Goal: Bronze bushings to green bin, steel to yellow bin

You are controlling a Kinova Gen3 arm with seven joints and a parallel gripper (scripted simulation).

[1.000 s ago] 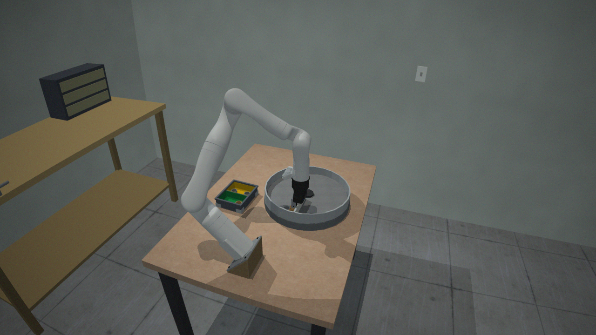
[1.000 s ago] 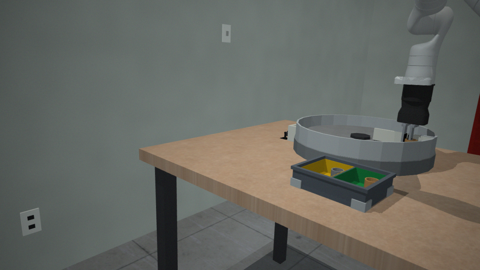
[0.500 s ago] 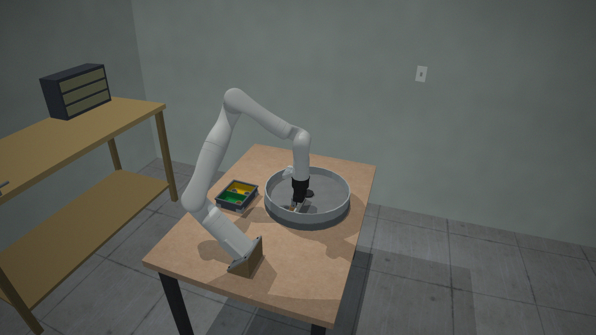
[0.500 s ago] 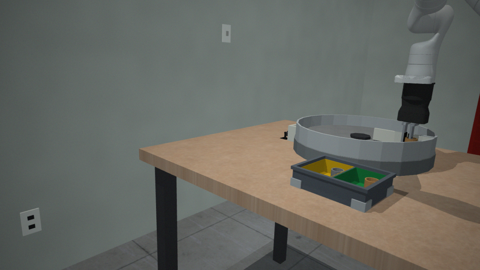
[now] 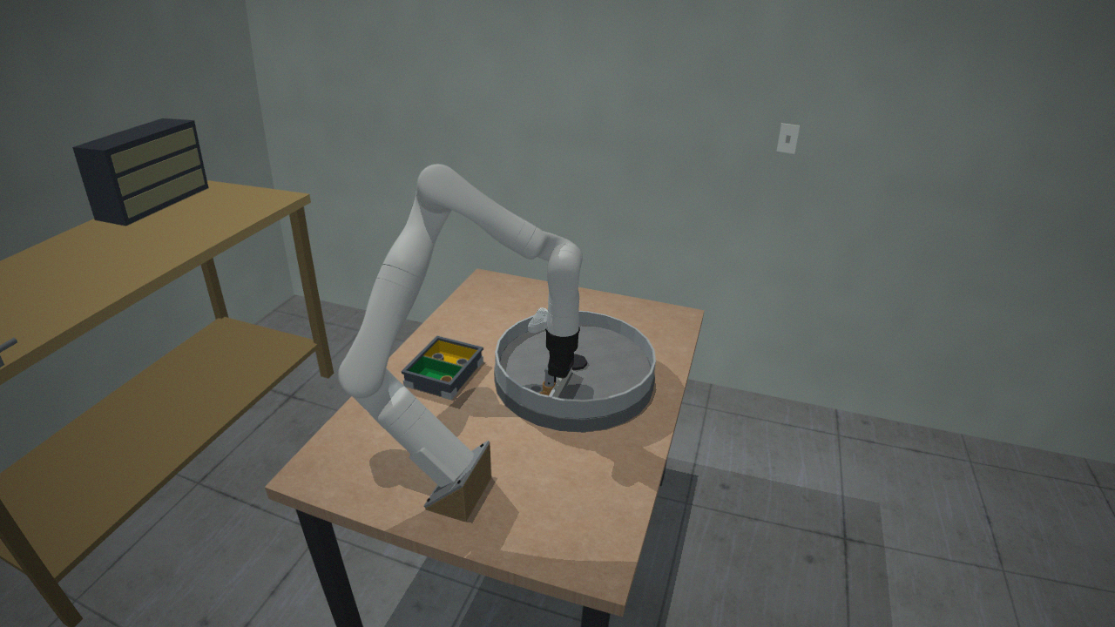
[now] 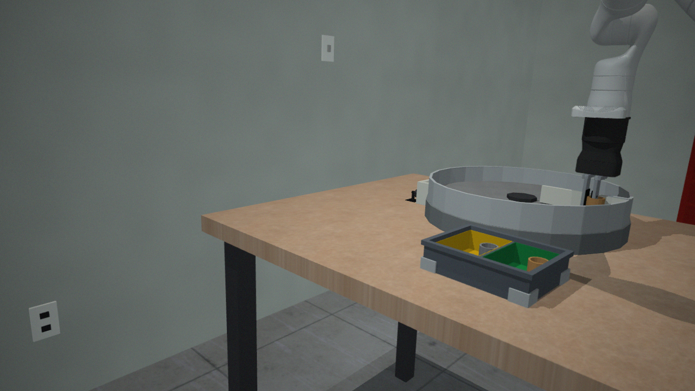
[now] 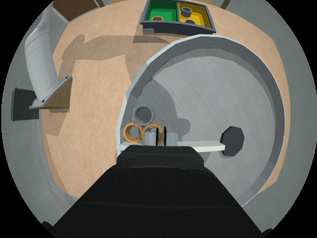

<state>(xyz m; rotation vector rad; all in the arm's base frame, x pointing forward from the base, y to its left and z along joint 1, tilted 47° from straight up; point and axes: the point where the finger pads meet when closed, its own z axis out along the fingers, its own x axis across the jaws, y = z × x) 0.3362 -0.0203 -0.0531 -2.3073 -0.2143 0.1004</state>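
My gripper (image 5: pixel 550 385) (image 6: pixel 591 194) (image 7: pixel 161 133) is shut on the wall of a bronze bushing (image 6: pixel 595 200) (image 7: pixel 153 124), low over the turntable (image 5: pixel 616 350) (image 6: pixel 515 211) (image 7: pixel 224 82). One finger is inside it, one outside. A second bronze bushing (image 7: pixel 125 133) is close on its left in the wrist view. A steel bushing (image 7: pixel 152 116) stands beside both. The green bin (image 5: pixel 424 366) (image 6: pixel 507 253) (image 7: pixel 168 15) holds a bronze bushing (image 6: pixel 537 265) (image 7: pixel 158 17). The yellow bin (image 5: pixel 460 352) (image 6: pixel 459 240) (image 7: pixel 200 20) holds two steel bushings, one (image 6: pixel 487 250) (image 7: pixel 186 14) standing clearly visible.
The turntable has a raised rim all round. A pale bar (image 6: pixel 560 195) (image 7: pixel 201 145) runs inward from the rim past my fingers towards a dark disc (image 5: pixel 578 361) (image 6: pixel 521 197) (image 7: pixel 233 141) at the centre. The bins share one dark tray (image 6: pixel 476 277) beside the turntable.
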